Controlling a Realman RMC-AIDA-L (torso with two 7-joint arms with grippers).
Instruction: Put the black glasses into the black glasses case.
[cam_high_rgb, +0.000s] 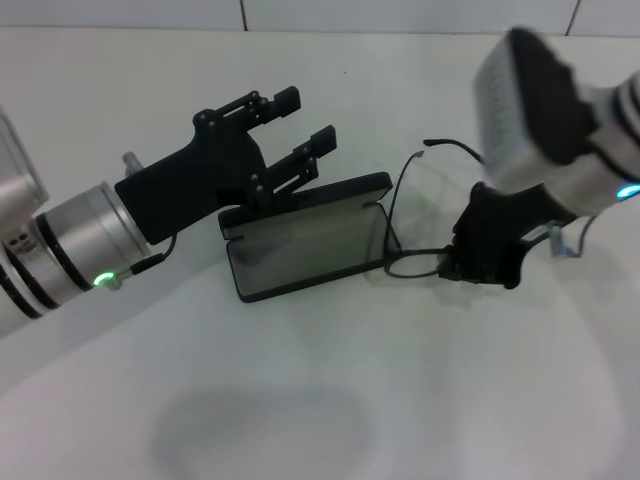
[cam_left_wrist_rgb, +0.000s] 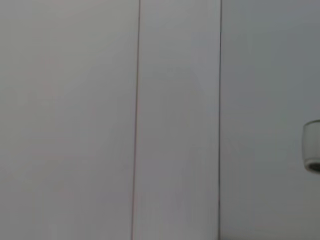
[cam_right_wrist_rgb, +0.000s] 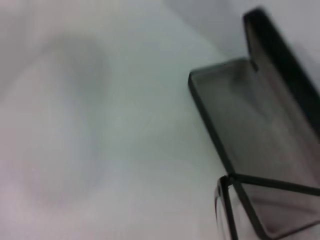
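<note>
You've got the black glasses case (cam_high_rgb: 305, 238) lying open on the white counter (cam_high_rgb: 300, 400), grey lining up, lid raised on the far side. Take it as the landmark.

Left gripper (cam_high_rgb: 300, 128) sits behind and above the case's lid, jaws spread apart with nothing between them; lower finger tips are well above the lid, not touching it. Left wrist view gives you only a pale panelled wall (cam_left_wrist_rgb: 100, 120).

Right gripper (cam_high_rgb: 485, 250) is down at the case's right end, low over the counter. You can't tell how far its jaws are open under the wrist body, but they most likely clamp the frame.

The black glasses (cam_high_rgb: 405, 225) are at the case's right end, partly overlapping its right rim; one temple arm sticks up and away from the case, the front of the frame runs toward the right gripper. Right wrist view shows the frame crossing the case's near corner (cam_right_wrist_rgb: 260, 182)
</note>
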